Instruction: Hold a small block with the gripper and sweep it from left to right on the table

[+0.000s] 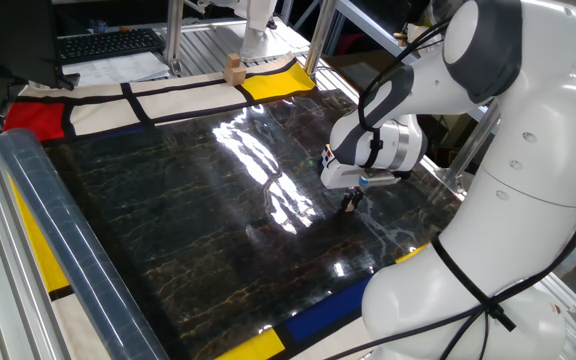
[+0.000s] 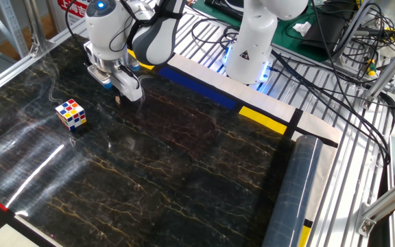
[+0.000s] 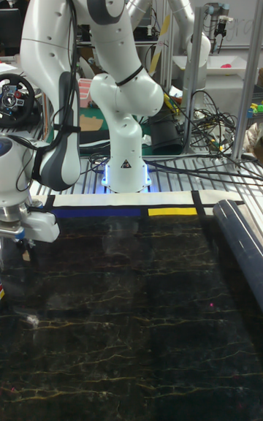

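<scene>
The gripper [image 1: 350, 203] stands low over the right part of the black marble table [image 1: 188, 220], its fingers shut on the small block [image 1: 349, 205], a tiny tan cube that barely shows between them. The other fixed view has the gripper [image 2: 120, 98] at the table's far left with the small block [image 2: 118, 100] pinched at its tips, just above or on the table [image 2: 184, 165]. From the tall fixed view the gripper [image 3: 24, 251] sits at the left edge, and a sliver of the small block [image 3: 25, 255] peeks out below it.
A multicoloured puzzle cube [image 2: 70, 114] lies to the left of the gripper. A larger tan wooden block [image 1: 233, 68] stands on the far border panel. A grey rolled mat [image 1: 58, 240] lies along one table side. The white arm's base [image 2: 252, 48] is behind the table.
</scene>
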Tool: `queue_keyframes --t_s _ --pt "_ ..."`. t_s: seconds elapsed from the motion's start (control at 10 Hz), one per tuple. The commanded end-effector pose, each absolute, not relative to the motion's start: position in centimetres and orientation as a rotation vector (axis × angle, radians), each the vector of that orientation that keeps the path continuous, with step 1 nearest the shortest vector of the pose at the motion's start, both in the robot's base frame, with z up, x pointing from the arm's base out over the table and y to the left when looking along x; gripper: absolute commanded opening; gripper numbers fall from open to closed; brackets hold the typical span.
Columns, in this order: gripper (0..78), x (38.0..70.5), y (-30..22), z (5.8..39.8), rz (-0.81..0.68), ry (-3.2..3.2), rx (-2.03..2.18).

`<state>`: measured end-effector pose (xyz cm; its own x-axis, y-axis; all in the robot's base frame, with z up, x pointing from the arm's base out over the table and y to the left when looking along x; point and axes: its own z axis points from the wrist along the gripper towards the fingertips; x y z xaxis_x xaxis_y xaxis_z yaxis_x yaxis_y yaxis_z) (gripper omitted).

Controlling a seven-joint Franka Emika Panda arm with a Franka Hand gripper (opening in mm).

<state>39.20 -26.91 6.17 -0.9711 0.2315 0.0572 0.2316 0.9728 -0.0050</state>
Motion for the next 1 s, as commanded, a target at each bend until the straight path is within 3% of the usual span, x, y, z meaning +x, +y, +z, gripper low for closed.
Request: queue_keyframes --t_s 0.1,1.0 --pt "1.1 39.27 -26.98 6.27 -0.001 -3.066 -0.368" --pt "1.1 39.25 -26.14 6.77 0.028 -3.073 -0.339"
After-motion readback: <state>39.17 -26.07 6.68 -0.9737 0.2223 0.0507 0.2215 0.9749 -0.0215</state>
